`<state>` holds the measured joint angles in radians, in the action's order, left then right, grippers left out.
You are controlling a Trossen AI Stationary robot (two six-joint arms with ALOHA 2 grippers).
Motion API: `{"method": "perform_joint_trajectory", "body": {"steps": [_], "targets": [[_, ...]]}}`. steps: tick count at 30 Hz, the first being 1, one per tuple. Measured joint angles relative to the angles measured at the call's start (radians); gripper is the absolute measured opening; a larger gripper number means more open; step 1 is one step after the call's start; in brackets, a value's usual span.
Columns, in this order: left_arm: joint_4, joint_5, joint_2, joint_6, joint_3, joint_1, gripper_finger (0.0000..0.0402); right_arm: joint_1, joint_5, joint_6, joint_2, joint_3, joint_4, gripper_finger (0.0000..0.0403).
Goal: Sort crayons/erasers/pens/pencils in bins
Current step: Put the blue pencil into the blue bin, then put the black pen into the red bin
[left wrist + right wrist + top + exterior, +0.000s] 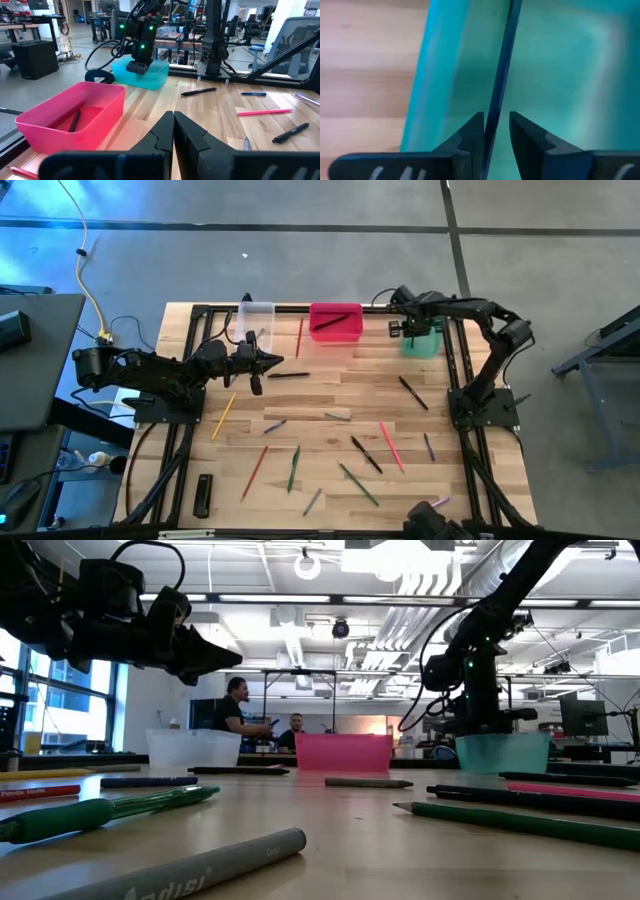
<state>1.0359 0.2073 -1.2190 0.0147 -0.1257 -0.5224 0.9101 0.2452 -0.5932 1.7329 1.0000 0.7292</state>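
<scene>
- Barely begun, I judge: the pink bin (335, 323) at the worktop's far edge shows one dark stick inside; a small grey stick is visible in the clear bin (256, 319) to its left.
- Right end effector (496, 131) hangs over the green bin (421, 343), jaws slightly spread around a dark blue pen (501, 75), apparently being released.
- Left end effector (268, 361), pressed together and empty, hovers near the clear bin.
- Most loose sticks (340, 455) are scattered across the worktop (340, 390), unsorted.

Bright, even overhead light; ceiling strip lamps (300, 600) blow out in low view, arms read as silhouettes. Blue glare on floor (40, 230) at top-left of high view. Foreground grey crayon (190, 865) soft, out of focus. Right wrist view blurry, very close to green bin (560, 75). Tabletop (330, 395) shadows faint.
</scene>
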Motion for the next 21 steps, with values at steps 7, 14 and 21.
{"method": "perform_joint_trajectory", "body": {"steps": [7,14,21], "targets": [[0.0,0.0,0.0,0.0,0.0,0.0,0.0,0.017,0.057,0.001,0.0,0.0,-0.04,0.0041],[0.0,0.0,0.0,0.0,0.0,0.0,0.0,0.019,0.086,0.026,0.0,0.0,-0.181,0.001],[0.0,0.0,0.0,0.0,0.0,0.0,0.0,0.009,0.058,0.074,0.0,0.0,-0.221,0.0001]]}}
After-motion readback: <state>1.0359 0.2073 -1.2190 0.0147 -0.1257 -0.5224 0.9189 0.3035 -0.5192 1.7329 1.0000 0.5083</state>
